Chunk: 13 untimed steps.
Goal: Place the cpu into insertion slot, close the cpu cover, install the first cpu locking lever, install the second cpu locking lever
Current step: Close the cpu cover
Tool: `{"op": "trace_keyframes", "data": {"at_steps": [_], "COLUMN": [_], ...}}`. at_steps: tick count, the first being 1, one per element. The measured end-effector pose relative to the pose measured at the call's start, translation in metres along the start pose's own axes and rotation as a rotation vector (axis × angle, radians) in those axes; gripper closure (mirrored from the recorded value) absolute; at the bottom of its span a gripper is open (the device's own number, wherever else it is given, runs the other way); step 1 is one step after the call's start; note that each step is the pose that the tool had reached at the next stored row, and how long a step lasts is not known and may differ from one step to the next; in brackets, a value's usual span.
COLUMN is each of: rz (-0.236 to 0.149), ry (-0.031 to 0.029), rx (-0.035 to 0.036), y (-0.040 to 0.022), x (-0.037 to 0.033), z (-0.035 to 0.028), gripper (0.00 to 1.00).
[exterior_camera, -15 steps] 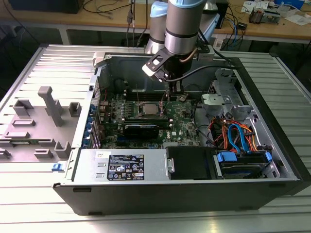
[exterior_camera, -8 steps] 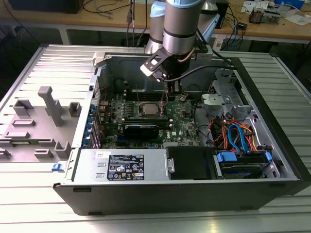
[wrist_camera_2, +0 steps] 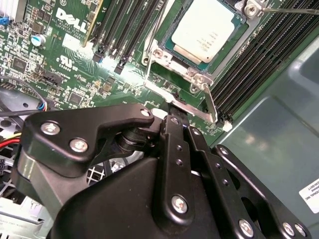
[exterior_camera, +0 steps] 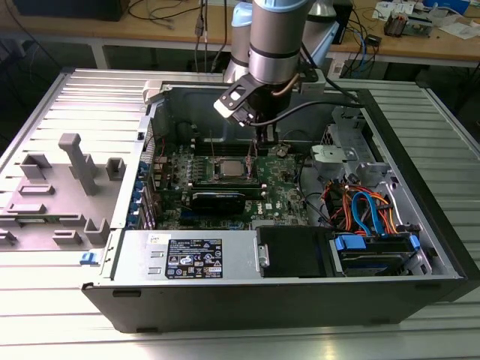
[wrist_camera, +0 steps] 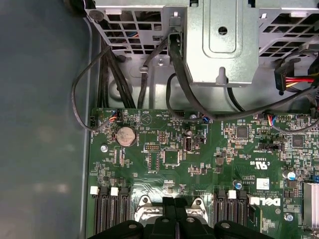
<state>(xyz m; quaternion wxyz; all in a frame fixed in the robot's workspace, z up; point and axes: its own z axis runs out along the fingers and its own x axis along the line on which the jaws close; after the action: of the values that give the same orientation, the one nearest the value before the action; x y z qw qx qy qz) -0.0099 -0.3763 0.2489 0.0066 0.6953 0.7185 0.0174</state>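
Note:
The cpu lies flat in the insertion slot, its silver-grey top facing up. Beside it stands the cpu cover, a metal frame still raised open. A thin locking lever runs along one side of the socket, and a second lever ends beside the memory slots. In the exterior view my gripper hangs just to the right of the socket. Both wrist views show its black fingers pressed together, with the tip right at the edge of the raised cpu cover.
The motherboard sits inside an open computer case. A metal drive cage with black cables stands beyond the board. Memory slots flank the socket. A long black card lies before it. A grey fixture stands at the exterior view's left.

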Motion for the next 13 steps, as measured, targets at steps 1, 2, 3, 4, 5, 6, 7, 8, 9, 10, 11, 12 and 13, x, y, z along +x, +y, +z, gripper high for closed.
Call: {"op": "trace_keyframes", "data": {"at_steps": [1,2,3,4,5,6,7,8,9,10,11,12,13], "rz": [0.0,0.0,0.0,0.0,0.0,0.0,0.0,0.0,0.0,0.0,0.0,0.0,0.0], "ry": [0.0,-0.0001,-0.0001,0.0,0.0,0.0001,0.0,0.0,0.0001,0.0,0.0,0.0,0.0], "rx": [0.0,0.0,0.0,0.0,0.0,0.0,0.0,0.0,0.0,0.0,0.0,0.0,0.0], "y": [-0.0004,-0.001,-0.0015,-0.002,-0.0025,-0.0027,-0.0028,-0.0029,-0.0029,-0.0029,-0.0035,-0.0041,-0.005], "x": [0.0,0.0,0.0001,0.0001,0.0001,0.0001,0.0001,0.0001,0.0001,0.0001,0.0001,0.0001,0.0002], "z": [0.0,-0.0001,-0.0001,-0.0001,-0.0001,-0.0001,-0.0001,-0.0001,-0.0001,-0.0001,-0.0001,-0.0001,-0.0001], "gripper": [0.89,0.89,0.89,0.89,0.89,0.89,0.89,0.89,0.89,0.89,0.89,0.89,0.89]}}
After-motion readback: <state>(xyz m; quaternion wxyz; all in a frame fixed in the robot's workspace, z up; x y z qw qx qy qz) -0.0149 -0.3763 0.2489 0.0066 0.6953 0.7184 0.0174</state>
